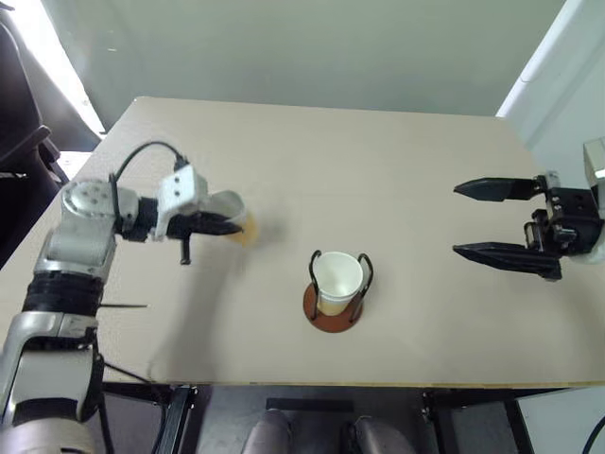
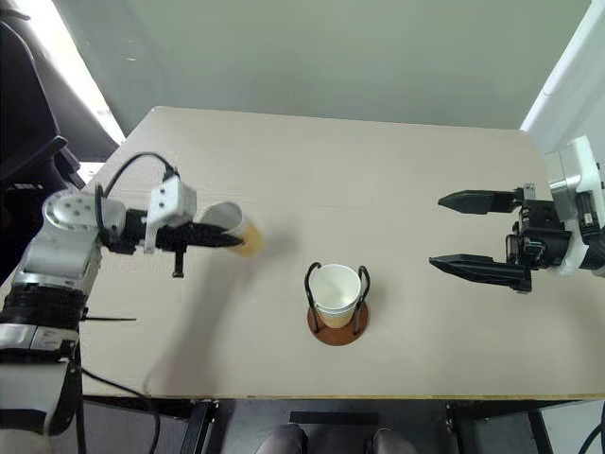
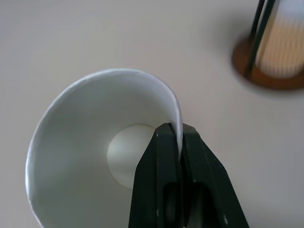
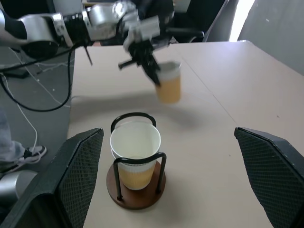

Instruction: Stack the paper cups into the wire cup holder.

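While cups already sit nested in the holder (image 1: 333,307), left gripper (image 1: 223,226) pinches a cup (image 1: 236,219) by its rim, left of the holder. Right gripper (image 1: 484,220), agape, waits right. Center cup above the holder before lowering; thin rim may buckle.

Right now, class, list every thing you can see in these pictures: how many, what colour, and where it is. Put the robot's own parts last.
table: one, pale beige, holding everything.
wire cup holder: one, black wire loops on a round reddish-brown base, near the table's front edge, about midway between the two grippers.
paper cups in the holder: tan-yellow outside, white inside, upright and nested; two white rims show, so apparently two.
held paper cup: one, same colours, in the left gripper, off to the holder's left.
chair: one, dark, beside the table's left edge.
left gripper: one, black fingers, shut on the held paper cup's rim.
right gripper: one, black fingers, open, nothing in it, over the table's right side.
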You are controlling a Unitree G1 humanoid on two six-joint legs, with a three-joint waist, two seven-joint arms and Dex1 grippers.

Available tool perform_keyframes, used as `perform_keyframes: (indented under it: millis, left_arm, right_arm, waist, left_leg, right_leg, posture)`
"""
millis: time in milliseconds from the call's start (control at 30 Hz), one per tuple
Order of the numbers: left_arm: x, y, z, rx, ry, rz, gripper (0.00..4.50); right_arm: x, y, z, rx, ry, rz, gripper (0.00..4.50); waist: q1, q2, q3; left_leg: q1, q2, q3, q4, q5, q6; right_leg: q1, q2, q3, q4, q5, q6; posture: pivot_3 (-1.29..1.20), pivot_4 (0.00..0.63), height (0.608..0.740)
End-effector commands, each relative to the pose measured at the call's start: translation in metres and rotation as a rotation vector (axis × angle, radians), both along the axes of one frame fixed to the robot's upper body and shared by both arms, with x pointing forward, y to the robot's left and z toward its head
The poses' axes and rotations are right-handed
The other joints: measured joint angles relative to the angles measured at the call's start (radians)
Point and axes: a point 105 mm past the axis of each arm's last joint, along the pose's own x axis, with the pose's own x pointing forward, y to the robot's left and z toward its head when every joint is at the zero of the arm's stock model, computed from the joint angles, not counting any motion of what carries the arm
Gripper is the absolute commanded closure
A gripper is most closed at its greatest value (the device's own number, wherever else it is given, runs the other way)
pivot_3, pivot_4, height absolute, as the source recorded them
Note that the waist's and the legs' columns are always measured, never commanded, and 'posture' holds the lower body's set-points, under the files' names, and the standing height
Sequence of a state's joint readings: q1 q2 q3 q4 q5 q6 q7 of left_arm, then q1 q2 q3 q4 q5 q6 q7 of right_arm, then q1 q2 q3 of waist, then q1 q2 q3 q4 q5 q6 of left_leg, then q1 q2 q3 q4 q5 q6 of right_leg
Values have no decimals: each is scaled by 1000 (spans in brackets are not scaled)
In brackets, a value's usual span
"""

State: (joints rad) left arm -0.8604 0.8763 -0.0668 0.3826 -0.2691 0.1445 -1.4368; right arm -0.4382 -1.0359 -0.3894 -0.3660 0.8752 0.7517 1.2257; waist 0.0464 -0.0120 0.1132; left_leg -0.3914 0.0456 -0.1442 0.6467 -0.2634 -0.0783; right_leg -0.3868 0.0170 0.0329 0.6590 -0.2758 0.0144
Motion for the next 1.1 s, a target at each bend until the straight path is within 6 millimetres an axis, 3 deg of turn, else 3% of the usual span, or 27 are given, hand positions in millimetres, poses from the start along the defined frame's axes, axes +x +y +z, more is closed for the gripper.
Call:
perform_keyframes:
  millis: [33, 200, 300, 533, 800, 1100]
  left_arm:
    - [-19, -33, 55, -99, -103, -168, 4481]
    - [-54, -76, 81, -118, -92, -480, 4481]
    - [-72, -96, 70, -29, -51, -629, 4481]
    - [-80, -125, 50, 91, -2, -786, 4481]
    - [-83, -125, 26, 236, 29, -829, 4481]
    - [-76, -131, 15, 282, -17, -849, 4481]
  right_arm:
    - [-10, -1, 14, -17, -68, 0, 0]
    - [-21, -3, 0, -174, -49, 24, 0]
    - [-28, -7, 0, -253, -46, 40, 0]
    - [-30, -5, 0, -280, -60, 51, 0]
    - [-32, 0, -5, -286, -60, 53, 0]
    - [-29, 5, -6, -284, -71, 50, 0]
  waist:
    - [1, 0, 0]
    - [7, 0, 0]
    - [8, 0, 0]
    - [8, 0, 0]
    - [5, 0, 0]
    - [8, 0, 0]
  left_leg:
    - [0, -1, 1, 0, 0, 0]
    - [0, -2, 3, 1, -1, 2]
    - [0, -2, 8, 1, -1, 2]
    - [4, -7, 11, 4, -3, 8]
    - [3, -9, 13, 14, -10, 20]
    - [2, -13, 13, 19, -14, 28]
  right_leg:
    - [0, 0, 0, -1, 0, 1]
    - [2, -1, 1, -3, 0, 3]
    - [3, 0, 2, -4, 0, 4]
    - [5, -1, 11, -4, 2, 11]
    - [5, -3, 28, -6, 2, 22]
    - [6, -7, 32, -9, 5, 28]
  posture:
    - [0, 150, 740]
    - [0, 150, 740]
    - [0, 150, 740]
    - [0, 150, 740]
    - [0, 150, 740]
    - [0, 150, 740]
